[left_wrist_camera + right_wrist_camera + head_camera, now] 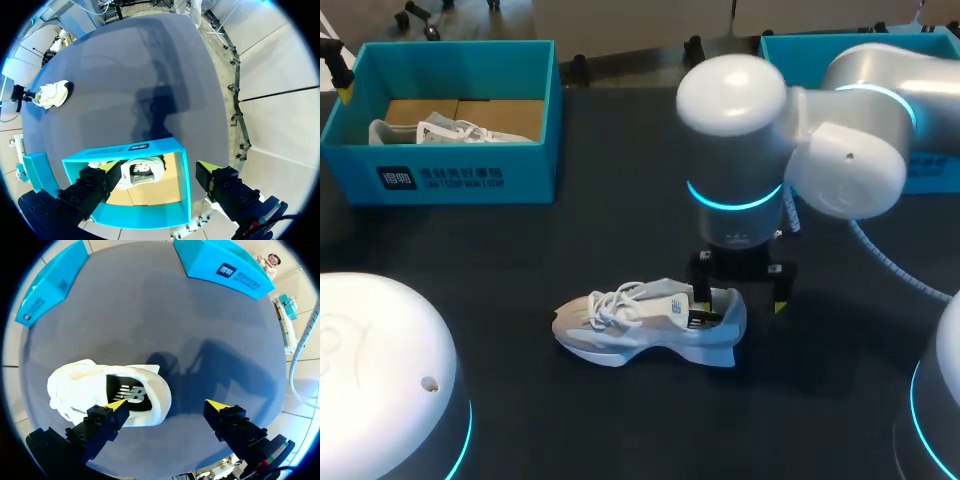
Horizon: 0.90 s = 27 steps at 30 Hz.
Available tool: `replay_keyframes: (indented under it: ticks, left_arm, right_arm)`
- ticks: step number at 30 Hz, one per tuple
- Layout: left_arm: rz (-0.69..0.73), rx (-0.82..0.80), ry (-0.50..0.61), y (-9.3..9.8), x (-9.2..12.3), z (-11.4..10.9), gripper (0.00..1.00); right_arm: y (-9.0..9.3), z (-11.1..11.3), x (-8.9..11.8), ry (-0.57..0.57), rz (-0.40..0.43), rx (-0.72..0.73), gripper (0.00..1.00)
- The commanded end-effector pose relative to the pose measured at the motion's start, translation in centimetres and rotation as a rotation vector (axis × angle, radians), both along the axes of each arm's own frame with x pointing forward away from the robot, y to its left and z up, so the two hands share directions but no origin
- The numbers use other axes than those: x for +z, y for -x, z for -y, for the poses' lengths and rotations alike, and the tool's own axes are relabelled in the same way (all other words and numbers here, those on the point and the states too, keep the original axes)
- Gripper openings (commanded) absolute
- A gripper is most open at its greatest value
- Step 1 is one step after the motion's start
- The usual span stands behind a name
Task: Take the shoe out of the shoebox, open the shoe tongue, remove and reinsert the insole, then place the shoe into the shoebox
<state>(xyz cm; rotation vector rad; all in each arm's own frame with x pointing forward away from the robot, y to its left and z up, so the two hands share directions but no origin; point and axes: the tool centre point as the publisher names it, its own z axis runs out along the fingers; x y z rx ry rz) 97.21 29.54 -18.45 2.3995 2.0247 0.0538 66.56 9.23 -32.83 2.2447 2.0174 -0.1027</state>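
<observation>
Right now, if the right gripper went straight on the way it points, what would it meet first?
Probably the white shoe: one finger of the open right gripper hangs over its heel opening, the other over bare table. Depth is unclear.

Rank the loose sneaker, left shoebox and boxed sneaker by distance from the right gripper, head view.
1. Loose sneaker: its heel at the right gripper.
2. Left shoebox: back left of the table.
3. Boxed sneaker: inside, toward the box's left end.
</observation>
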Motion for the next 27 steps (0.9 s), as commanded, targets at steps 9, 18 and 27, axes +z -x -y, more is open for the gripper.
replay_keyframes:
  ticks: [9, 18, 27]
  left_arm:
    - [0.003, -0.001, -0.002, 0.1, 0.0, 0.0, 1.0]
    - [0.003, -0.001, -0.002, 0.1, 0.0, 0.0, 1.0]
    - [0.003, -0.001, -0.002, 0.1, 0.0, 0.0, 1.0]
  right_arm:
    - [0.2, 1.9, 4.5, -0.231, 0.077, 0.336, 1.0]
    - [-0.6, 2.7, 5.5, -0.402, 0.043, 0.491, 1.0]
    - [-0.5, 2.7, 4.7, -0.459, 0.143, 0.657, 1.0]
